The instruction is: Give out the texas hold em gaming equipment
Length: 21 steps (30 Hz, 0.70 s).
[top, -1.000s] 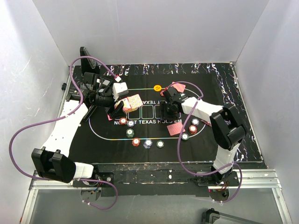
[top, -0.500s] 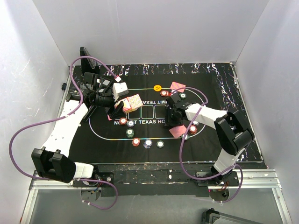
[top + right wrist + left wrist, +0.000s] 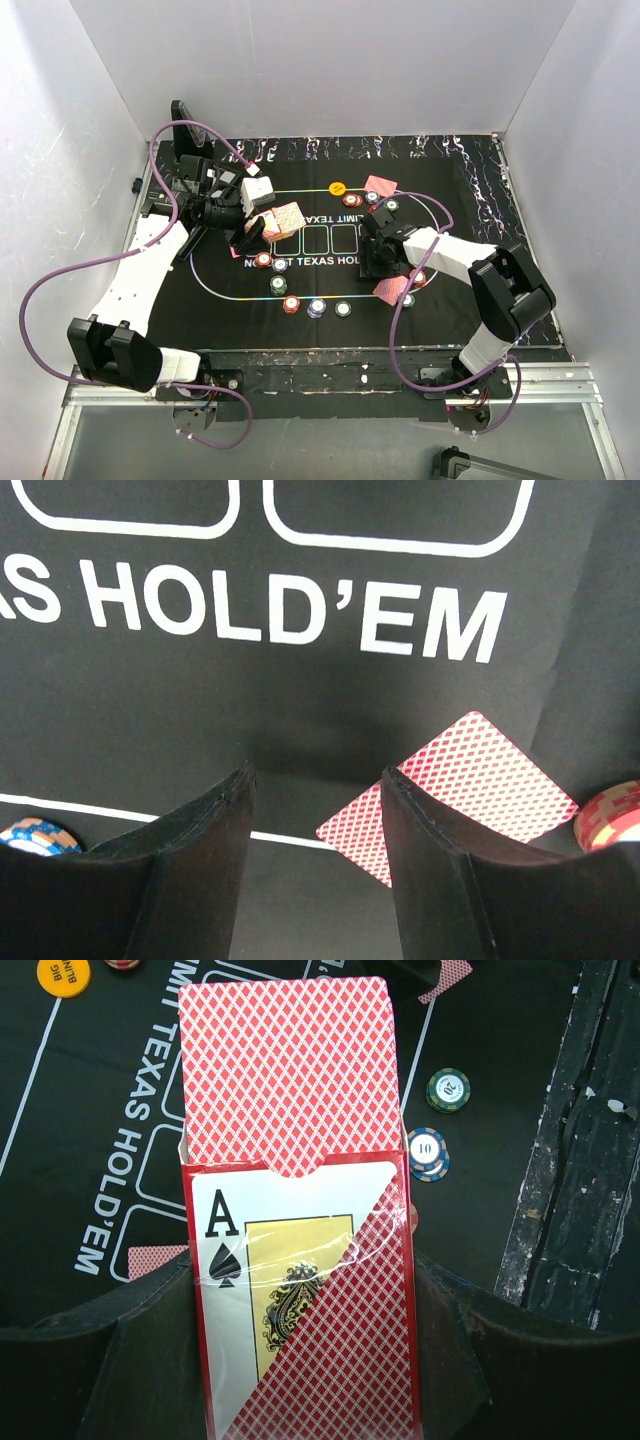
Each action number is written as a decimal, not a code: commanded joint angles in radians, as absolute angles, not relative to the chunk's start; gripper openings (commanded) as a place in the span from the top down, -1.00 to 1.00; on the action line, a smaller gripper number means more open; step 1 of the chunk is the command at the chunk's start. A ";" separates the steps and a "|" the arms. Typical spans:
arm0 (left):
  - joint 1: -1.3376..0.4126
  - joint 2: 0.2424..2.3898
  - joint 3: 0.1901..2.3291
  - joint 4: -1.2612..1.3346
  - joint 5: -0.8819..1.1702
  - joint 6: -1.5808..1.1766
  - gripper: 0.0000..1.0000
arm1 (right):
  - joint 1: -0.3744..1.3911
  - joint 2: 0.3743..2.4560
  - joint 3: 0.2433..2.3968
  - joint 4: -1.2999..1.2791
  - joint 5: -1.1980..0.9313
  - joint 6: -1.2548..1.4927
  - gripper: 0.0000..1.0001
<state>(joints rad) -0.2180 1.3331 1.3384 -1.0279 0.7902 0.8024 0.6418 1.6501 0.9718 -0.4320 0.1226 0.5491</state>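
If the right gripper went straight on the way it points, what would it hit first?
Most likely the black mat: the right gripper points down at a bare patch by the white line. The face-down card has a corner beside one finger and might get clipped; depth is unclear.

Matt black mat, film-wrapped card box, glossy chips.

The mat [image 3: 300, 710] looks smooth and matt black, with flat white print. The card box [image 3: 300, 1310] is red-patterned cardboard under shiny, wrinkled clear film. The cards [image 3: 285, 1070] standing out of it look like smooth coated paper. The poker chips [image 3: 427, 1153] look like hard, slightly glossy plastic. The right end effector [image 3: 316, 830] has matt black, plastic-looking fingers [image 3: 190, 880]. The surface [image 3: 585, 1180] beside the mat is rough, scuffed black with pale flecks.
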 commanded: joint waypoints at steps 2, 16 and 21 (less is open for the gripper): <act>-0.215 1.282 1.367 -1.012 0.819 0.805 1.00 | 0.638 1.580 1.101 -0.518 0.052 0.534 -0.28; -0.213 1.284 1.339 -1.017 0.859 0.819 1.00 | 0.574 1.540 1.460 -0.387 -0.583 0.712 -0.73; -0.215 1.279 1.335 -1.011 0.858 0.816 1.00 | 0.592 1.598 1.491 -0.298 -0.655 0.768 -0.75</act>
